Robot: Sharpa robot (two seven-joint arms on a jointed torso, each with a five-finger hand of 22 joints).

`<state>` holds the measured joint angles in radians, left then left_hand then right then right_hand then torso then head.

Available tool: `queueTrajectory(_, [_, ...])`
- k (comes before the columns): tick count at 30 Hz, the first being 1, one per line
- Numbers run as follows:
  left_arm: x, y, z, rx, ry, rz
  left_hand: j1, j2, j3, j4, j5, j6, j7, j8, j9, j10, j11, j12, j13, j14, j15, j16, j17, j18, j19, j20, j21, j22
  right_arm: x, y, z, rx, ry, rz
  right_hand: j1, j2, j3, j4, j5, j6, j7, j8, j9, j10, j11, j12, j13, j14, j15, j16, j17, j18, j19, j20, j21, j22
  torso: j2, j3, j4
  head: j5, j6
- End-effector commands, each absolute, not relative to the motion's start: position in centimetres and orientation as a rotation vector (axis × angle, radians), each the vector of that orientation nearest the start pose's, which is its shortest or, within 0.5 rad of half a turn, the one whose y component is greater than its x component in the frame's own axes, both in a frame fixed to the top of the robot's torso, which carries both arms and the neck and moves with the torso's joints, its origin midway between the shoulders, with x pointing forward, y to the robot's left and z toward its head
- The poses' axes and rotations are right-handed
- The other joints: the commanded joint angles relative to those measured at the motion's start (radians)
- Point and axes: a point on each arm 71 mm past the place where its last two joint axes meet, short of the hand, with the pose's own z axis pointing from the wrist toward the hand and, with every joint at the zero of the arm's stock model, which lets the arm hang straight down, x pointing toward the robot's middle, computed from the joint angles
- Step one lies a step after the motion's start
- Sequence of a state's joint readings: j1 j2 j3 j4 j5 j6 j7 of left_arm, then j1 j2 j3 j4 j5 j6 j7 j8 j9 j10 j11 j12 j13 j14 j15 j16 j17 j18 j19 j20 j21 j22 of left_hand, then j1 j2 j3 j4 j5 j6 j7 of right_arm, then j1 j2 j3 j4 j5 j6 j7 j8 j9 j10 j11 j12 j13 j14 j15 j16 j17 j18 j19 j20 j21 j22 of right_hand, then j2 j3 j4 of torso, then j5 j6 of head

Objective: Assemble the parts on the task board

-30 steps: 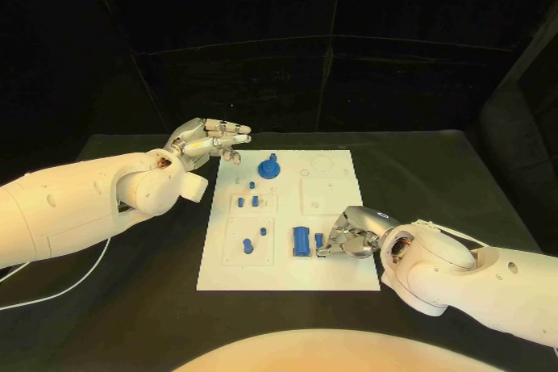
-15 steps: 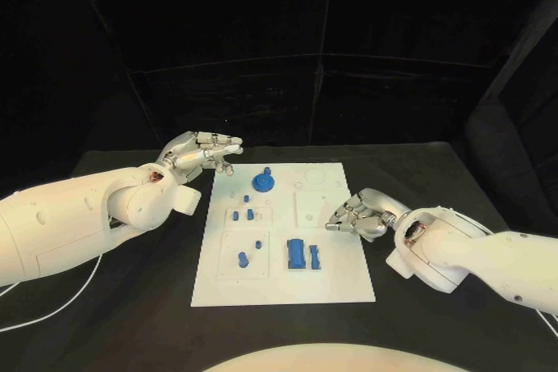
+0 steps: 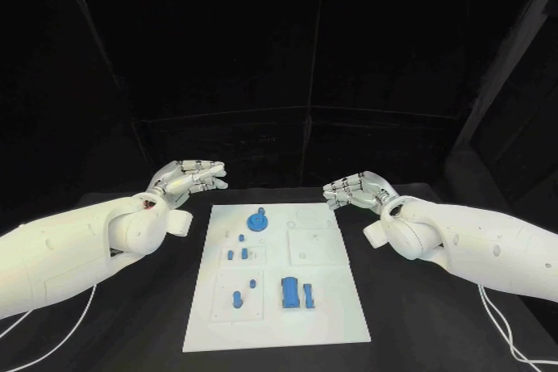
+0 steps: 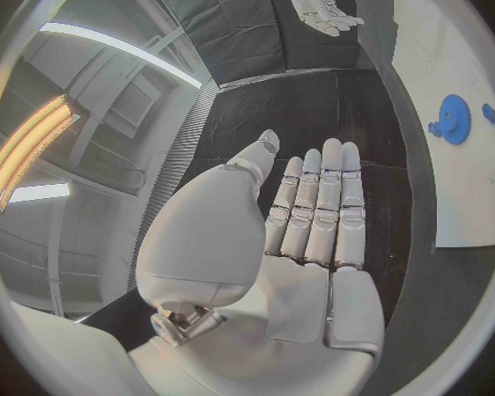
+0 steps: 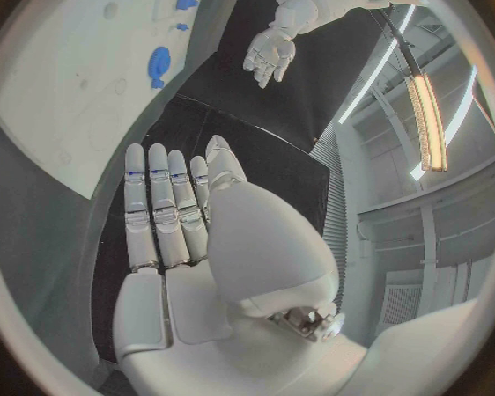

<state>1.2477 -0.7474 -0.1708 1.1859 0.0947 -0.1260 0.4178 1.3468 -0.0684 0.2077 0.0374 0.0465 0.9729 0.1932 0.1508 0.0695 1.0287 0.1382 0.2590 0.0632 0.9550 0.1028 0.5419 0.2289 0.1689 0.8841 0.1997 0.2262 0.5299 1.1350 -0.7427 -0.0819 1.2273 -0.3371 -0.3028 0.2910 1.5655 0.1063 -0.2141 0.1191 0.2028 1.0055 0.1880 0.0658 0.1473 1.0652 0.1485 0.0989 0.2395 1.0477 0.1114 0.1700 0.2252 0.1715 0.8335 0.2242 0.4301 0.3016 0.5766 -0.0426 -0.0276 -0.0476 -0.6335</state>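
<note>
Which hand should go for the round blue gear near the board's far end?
Left, probably. The gear sits toward the board's left side, nearer the left hand. Both hands, including the right hand, are empty and open.

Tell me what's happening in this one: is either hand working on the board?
Neither, at this moment. Both hands are raised at the far end of the table, the left hand off the board's far left corner and the right hand off its far right corner, fingers extended and holding nothing. The blue parts sit on the white board: a round gear at the far end, small pegs in the middle, and a block nearer the robot.
</note>
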Motion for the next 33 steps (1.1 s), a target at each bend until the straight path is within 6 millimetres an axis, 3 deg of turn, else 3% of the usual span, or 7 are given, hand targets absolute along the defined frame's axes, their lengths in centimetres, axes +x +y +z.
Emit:
queueTrajectory(1, [54.5,26.5,-21.8,-1.200,1.359,-1.467,0.015,0.009,-0.010,0.002,0.005,-0.013,-0.004,-0.015,-0.004,-0.016,0.015,-0.035,-0.002,-0.061,0.031,-0.118,-0.052,-0.006,-0.090,0.030,-0.085,-0.063,53.0,-24.0,-24.2,0.920,1.524,1.360,-0.015,0.010,0.005,-0.020,-0.010,-0.005,0.009,-0.002,-0.025,0.011,0.002,-0.016,-0.061,0.009,0.012,-0.042,-0.045,0.013,0.020,0.008,-0.054,-0.040,-0.018,0.0000,-0.0006,0.005,0.016])
queueTrajectory(10, [55.7,25.9,-23.0,-1.218,1.304,-1.420,0.035,0.029,-0.052,0.007,0.002,-0.013,-0.042,-0.066,-0.004,-0.043,0.053,-0.142,-0.001,-0.041,0.061,-0.297,-0.134,0.016,-0.162,0.084,-0.162,-0.185,55.1,-22.4,-24.5,0.902,1.481,1.384,-0.062,0.022,0.016,-0.067,-0.015,-0.012,0.013,-0.003,-0.070,0.011,0.010,-0.033,-0.157,0.035,0.017,-0.104,-0.125,0.012,0.075,0.014,-0.144,-0.110,-0.028,0.0070,0.0044,0.015,0.050])
queueTrajectory(11, [55.5,25.8,-23.2,-1.211,1.368,-1.417,-0.384,0.068,-0.096,-0.037,-0.047,-0.302,-0.084,-0.151,-0.069,-0.338,-0.007,-0.173,-0.063,-0.319,0.012,-0.365,-0.229,-0.050,-0.381,-0.003,-0.226,-0.286,54.9,-22.7,-24.9,0.905,1.523,1.295,-0.506,-0.014,0.075,-0.119,-0.068,-0.308,-0.050,-0.066,-0.147,-0.311,-0.041,-0.099,-0.239,-0.293,-0.023,-0.170,-0.153,-0.052,-0.203,-0.058,-0.227,-0.166,-0.025,0.0042,0.0007,0.013,0.040])
queueTrajectory(21, [53.8,24.2,-23.7,-1.221,1.344,-1.374,-0.703,0.068,-0.134,-0.037,-0.047,-0.525,-0.123,-0.151,-0.069,-0.569,-0.049,-0.259,-0.063,-0.528,-0.027,-0.429,-0.229,-0.076,-0.547,-0.067,-0.226,-0.371,53.1,-21.7,-24.6,0.978,1.433,1.301,-0.854,-0.106,0.120,-0.119,-0.114,-0.535,-0.092,-0.066,-0.147,-0.556,-0.074,-0.099,-0.239,-0.535,-0.111,-0.170,-0.225,-0.075,-0.403,-0.112,-0.296,-0.212,-0.032,0.0422,0.0273,0.047,0.034])
queueTrajectory(24, [52.7,23.3,-23.8,-1.223,1.329,-1.349,-0.769,0.068,-0.208,-0.037,-0.047,-0.571,-0.193,-0.151,-0.069,-0.616,-0.058,-0.259,-0.063,-0.572,-0.103,-0.441,-0.229,-0.077,-0.582,-0.081,-0.226,-0.387,52.0,-21.2,-24.3,1.022,1.384,1.297,-0.919,-0.106,0.129,-0.119,-0.122,-0.578,-0.101,-0.066,-0.147,-0.602,-0.149,-0.099,-0.239,-0.582,-0.111,-0.170,-0.225,-0.080,-0.442,-0.122,-0.308,-0.220,-0.032,0.0426,0.0276,0.048,0.034])
queueTrajectory(31, [49.4,21.0,-23.5,-1.221,1.277,-1.285,-0.909,0.068,-0.208,-0.037,-0.047,-0.669,-0.193,-0.151,-0.069,-0.716,-0.138,-0.259,-0.063,-0.665,-0.103,-0.466,-0.229,-0.099,-0.655,-0.110,-0.226,-0.422,48.7,-19.9,-23.3,1.135,1.275,1.266,-1.073,-0.106,0.214,-0.119,-0.203,-0.679,-0.188,-0.066,-0.147,-0.712,-0.149,-0.099,-0.239,-0.692,-0.111,-0.170,-0.225,-0.095,-0.535,-0.146,-0.337,-0.302,-0.032,0.0426,0.0276,0.048,0.034])
queueTrajectory(33, [48.6,20.5,-23.3,-1.218,1.262,-1.270,-0.944,0.068,-0.208,-0.037,-0.047,-0.693,-0.193,-0.151,-0.069,-0.741,-0.138,-0.259,-0.063,-0.688,-0.103,-0.472,-0.229,-0.169,-0.674,-0.117,-0.226,-0.431,47.9,-19.7,-23.0,1.158,1.255,1.256,-1.111,-0.106,0.214,-0.119,-0.203,-0.705,-0.188,-0.066,-0.147,-0.740,-0.149,-0.099,-0.239,-0.720,-0.111,-0.170,-0.225,-0.101,-0.559,-0.152,-0.344,-0.302,-0.032,0.0426,0.0276,0.048,0.034])
